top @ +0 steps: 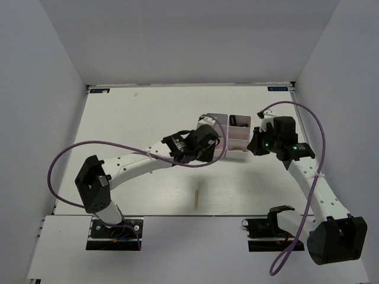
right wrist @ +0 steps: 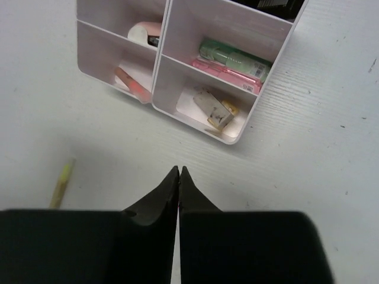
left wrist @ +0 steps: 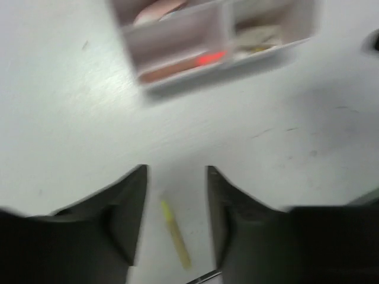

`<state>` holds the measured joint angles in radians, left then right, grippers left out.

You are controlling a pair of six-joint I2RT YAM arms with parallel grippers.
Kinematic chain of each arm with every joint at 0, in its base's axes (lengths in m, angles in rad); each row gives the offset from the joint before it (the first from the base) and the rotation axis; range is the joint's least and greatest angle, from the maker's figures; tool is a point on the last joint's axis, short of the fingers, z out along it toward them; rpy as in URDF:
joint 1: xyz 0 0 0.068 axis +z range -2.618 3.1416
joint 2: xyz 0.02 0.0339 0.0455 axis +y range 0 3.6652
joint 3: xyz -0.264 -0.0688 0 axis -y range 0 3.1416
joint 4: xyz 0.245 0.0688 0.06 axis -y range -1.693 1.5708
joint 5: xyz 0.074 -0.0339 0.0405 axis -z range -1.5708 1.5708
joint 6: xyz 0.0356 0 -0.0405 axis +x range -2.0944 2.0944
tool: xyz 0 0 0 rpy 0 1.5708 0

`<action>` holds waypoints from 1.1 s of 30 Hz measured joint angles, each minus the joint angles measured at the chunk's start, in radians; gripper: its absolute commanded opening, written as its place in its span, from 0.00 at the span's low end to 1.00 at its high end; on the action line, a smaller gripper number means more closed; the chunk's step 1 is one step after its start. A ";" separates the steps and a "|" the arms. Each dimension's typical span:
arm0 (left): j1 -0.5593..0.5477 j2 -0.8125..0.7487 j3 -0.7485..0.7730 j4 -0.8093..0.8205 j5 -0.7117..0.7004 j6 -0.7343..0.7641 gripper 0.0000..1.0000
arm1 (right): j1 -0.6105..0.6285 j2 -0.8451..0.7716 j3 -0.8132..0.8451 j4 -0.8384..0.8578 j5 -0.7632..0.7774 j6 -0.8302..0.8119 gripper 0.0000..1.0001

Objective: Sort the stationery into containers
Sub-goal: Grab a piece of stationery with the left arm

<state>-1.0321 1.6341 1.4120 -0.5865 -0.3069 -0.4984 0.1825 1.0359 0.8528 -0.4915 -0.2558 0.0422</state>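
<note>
The block of white bins [top: 235,144] stands at mid table. In the right wrist view the bins [right wrist: 167,35] hold a green marker [right wrist: 234,57], a pink marker [right wrist: 228,71], erasers [right wrist: 213,109], a pink stick [right wrist: 131,81] and a pink-white item [right wrist: 145,32]. A thin yellow stick [top: 196,199] lies alone on the table nearer the arms; it also shows in the left wrist view [left wrist: 174,234] and the right wrist view [right wrist: 61,184]. My left gripper [top: 208,145] [left wrist: 176,171] is open and empty, above the table by the bins' left side. My right gripper [top: 254,145] [right wrist: 179,170] is shut and empty, just right of the bins.
The bins appear blurred at the top of the left wrist view [left wrist: 177,83]. White walls enclose the table on the left, back and right. Purple cables loop from both arms.
</note>
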 measured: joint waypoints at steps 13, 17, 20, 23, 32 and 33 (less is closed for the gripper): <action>-0.028 0.050 -0.258 -0.155 -0.057 -0.377 0.63 | -0.007 0.009 0.000 -0.011 0.026 0.007 0.23; -0.037 0.065 -0.267 -0.106 -0.026 -0.423 0.63 | -0.010 0.014 0.000 -0.011 0.032 0.007 0.23; -0.047 0.079 -0.287 -0.074 0.003 -0.452 0.63 | -0.011 0.014 0.000 -0.011 0.037 0.007 0.24; -0.060 0.103 -0.292 -0.060 0.031 -0.472 0.59 | -0.011 0.015 0.000 -0.010 0.039 0.006 0.24; -0.072 0.160 -0.291 -0.042 0.057 -0.500 0.41 | -0.013 0.018 0.000 -0.010 0.044 0.006 0.26; -0.074 0.163 -0.288 -0.048 0.053 -0.500 0.41 | -0.013 0.018 0.000 -0.011 0.043 0.006 0.26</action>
<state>-1.1057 1.7966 1.1240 -0.6342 -0.2539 -0.9981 0.1696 1.0538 0.8528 -0.5022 -0.2123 0.0479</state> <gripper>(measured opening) 0.420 0.256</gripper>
